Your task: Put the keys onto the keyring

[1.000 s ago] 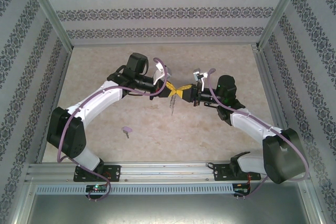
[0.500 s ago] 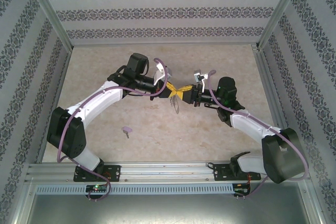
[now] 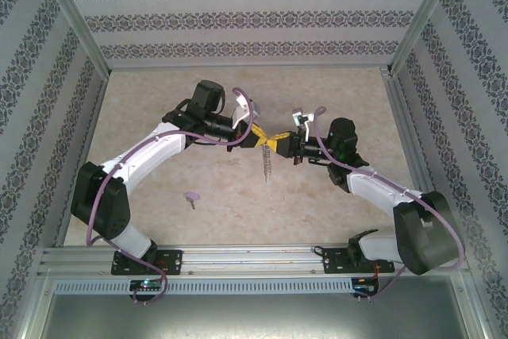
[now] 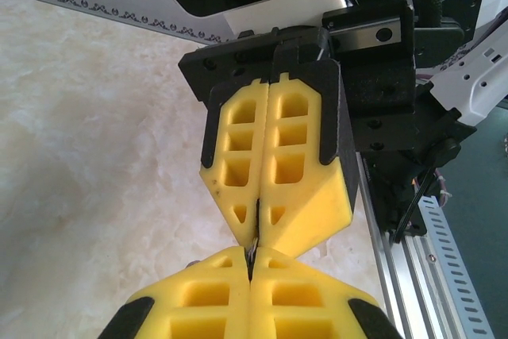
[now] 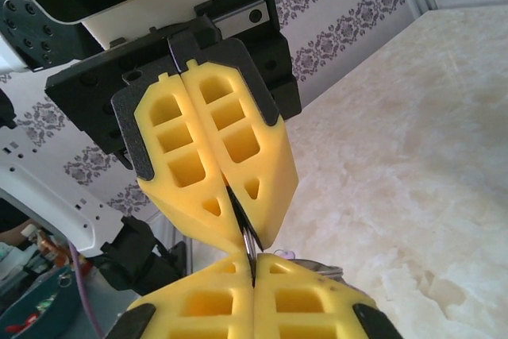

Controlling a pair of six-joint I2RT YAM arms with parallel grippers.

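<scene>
My two grippers meet tip to tip above the middle of the table, the left gripper and the right gripper. Both are shut on the thin grey metal of the keyring, which runs edge-on from one pair of yellow fingers into the other. In the left wrist view the keyring is a sliver between my left gripper and the right gripper. Its fine chain hangs straight down. A lilac key lies on the table, to the near left. A small lilac bit peeks out beside a grey loop.
The marble-patterned table is walled by patterned panels at the back and on both sides. A metal rail with the arm bases runs along the near edge. The left arm's elbow stands close to the lying key.
The hanging chain has swung from slanting left to straight down and reaches lower. The right gripper has shifted slightly towards the left one. The key on the table has not moved.
</scene>
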